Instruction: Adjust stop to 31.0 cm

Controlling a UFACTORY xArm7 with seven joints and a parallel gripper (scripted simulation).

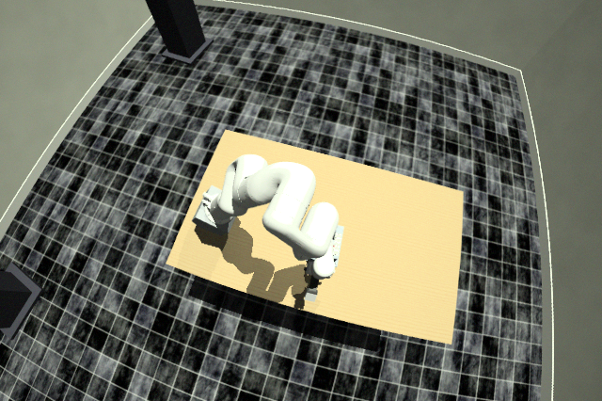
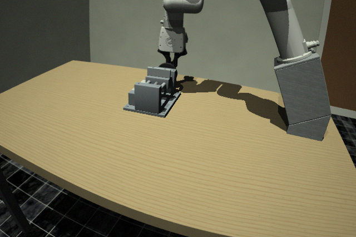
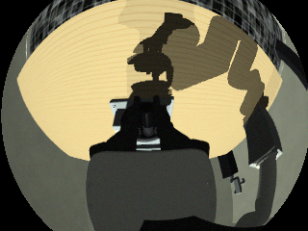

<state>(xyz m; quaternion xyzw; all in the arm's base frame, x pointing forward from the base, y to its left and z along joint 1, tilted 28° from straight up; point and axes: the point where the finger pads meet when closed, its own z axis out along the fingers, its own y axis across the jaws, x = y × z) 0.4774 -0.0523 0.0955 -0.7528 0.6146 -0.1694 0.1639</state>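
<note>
The grey stop fixture (image 2: 147,97) (image 1: 340,234) stands on the table. In the exterior view, a stepped grey block (image 2: 157,79), apparently the stop, sits across its rods, between the near end block and the far one. The dark handwheel (image 2: 166,65) shows only as an arc above the far end. My gripper (image 2: 172,62) (image 3: 146,104) points down at the handwheel and looks shut on its handle. The fixture and the gripper's body hide the handle and most of the wheel. The scale and its reading are not legible.
The arm's base (image 1: 208,221) (image 2: 304,93) stands on the table (image 1: 398,250) (image 2: 172,153), at its left end in the top view. The arm reaches over the fixture and hides much of it there. A dark pillar (image 1: 169,8) stands on the floor beyond the table.
</note>
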